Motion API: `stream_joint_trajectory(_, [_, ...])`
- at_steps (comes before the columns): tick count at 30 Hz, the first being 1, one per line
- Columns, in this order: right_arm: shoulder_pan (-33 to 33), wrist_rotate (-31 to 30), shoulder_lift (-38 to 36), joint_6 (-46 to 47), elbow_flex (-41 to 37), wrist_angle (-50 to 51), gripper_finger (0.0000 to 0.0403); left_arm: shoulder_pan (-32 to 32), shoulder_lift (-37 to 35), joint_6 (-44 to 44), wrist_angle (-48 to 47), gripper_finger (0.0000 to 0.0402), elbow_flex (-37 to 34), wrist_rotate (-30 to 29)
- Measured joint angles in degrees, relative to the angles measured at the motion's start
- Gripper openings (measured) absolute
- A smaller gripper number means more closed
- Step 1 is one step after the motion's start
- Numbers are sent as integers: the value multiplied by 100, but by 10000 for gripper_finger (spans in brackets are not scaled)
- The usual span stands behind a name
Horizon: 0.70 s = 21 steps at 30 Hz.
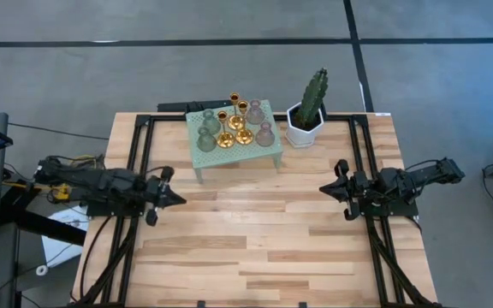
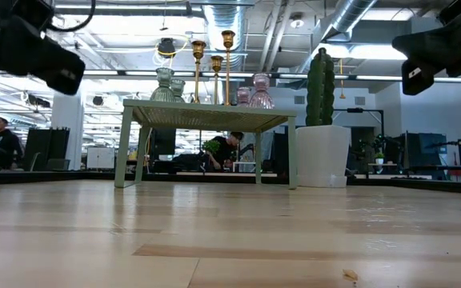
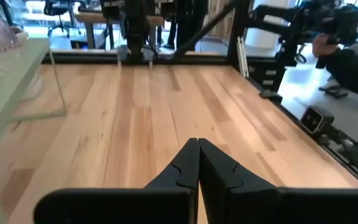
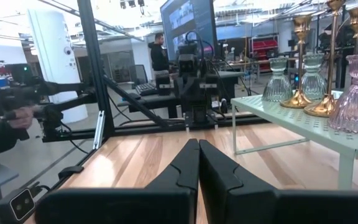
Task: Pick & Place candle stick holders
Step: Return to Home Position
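The candle stick holders (image 1: 234, 127) stand clustered on the pale green shelf (image 1: 234, 152) at the far middle of the wooden table (image 1: 255, 248). The gold ones are in the centre, the grey-green towards the left and the pink towards the right (a white cactus pot (image 1: 304, 128) sits just beside the shelf's right end). The left gripper (image 1: 176, 199) and right gripper (image 1: 325, 188) hang above the table on either side, well apart from the shelf, each with its fingers pressed together on nothing.

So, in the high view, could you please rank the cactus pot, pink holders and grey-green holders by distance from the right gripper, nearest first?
From the right gripper:
1. Cactus pot, beside the shelf.
2. Pink holders, shelf's right side.
3. Grey-green holders, shelf's left side.
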<state>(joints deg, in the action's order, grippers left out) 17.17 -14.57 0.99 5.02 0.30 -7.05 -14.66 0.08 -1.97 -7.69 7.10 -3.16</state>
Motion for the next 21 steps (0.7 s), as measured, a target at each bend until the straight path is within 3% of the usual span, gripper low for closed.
stream_joint_trajectory(14, [0,11,2,-23,-2,295,0,-2,9,-3,616,4,-556,24])
stream_joint_trajectory(21, [0,-2,4,835,-2,407,0,-4,16,-130,622,4,-558,23])
